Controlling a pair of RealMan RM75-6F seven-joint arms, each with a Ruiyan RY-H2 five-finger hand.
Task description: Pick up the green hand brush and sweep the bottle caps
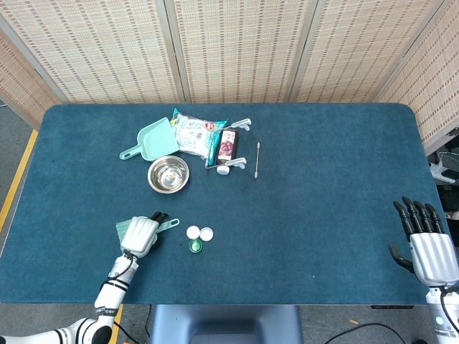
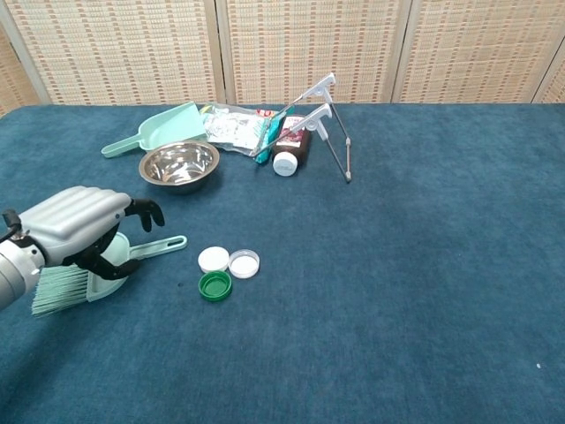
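The green hand brush (image 2: 113, 256) lies flat on the blue table, bristles (image 1: 126, 226) to the left and handle (image 2: 160, 246) pointing right toward the caps. My left hand (image 2: 81, 231) arches over the brush's body, fingers (image 2: 144, 210) reaching past its far side and thumb on the near side; the brush stays on the cloth. Two white bottle caps (image 2: 213, 259) (image 2: 244, 263) and a green cap (image 2: 214, 285) sit just right of the handle, also the caps (image 1: 196, 246) in the head view. My right hand (image 1: 423, 244) hovers open at the table's right edge, holding nothing.
At the back left lie a green dustpan (image 1: 147, 140), a steel bowl (image 1: 168, 174), a snack packet (image 1: 193, 133), a dark bottle (image 1: 227, 145) and a folding metal-legged stand (image 2: 328, 119). The table's near edge runs close below my left hand.
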